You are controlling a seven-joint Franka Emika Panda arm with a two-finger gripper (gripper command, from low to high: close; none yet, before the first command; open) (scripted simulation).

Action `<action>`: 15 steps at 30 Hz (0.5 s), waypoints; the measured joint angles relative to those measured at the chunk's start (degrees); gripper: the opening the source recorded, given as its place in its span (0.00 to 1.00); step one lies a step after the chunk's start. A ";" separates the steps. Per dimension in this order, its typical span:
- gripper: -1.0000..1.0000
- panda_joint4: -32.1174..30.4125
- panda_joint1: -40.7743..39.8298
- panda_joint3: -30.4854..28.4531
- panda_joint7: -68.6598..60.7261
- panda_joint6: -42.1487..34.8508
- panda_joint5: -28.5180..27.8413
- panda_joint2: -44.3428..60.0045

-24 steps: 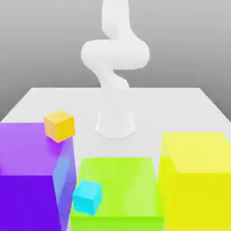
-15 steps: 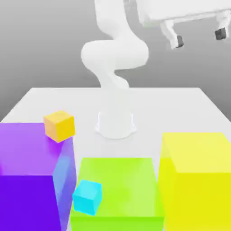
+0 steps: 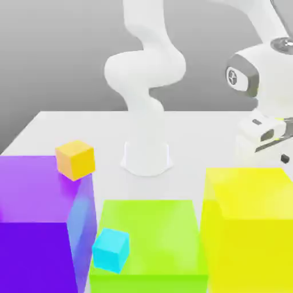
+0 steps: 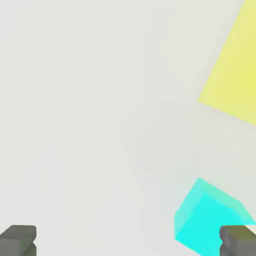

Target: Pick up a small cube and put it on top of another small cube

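You're likely lining up the pick: your pincer is released and empty, with a cyan cube below it towards one finger, so centre over that before lowering.

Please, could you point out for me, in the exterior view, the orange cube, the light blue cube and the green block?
Orange cube (image 3: 75, 148): exterior view, on its top face.
Light blue cube (image 3: 109, 255): exterior view, on its front face.
Green block (image 3: 161, 234): exterior view, on its bare top.
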 joint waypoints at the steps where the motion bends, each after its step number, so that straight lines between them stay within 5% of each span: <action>1: 0.50 -0.50 -0.26 0.19 2.40 1.45 -0.49 0.39; 15: 0.50 -11.47 -4.28 1.45 36.17 18.64 -19.00 5.22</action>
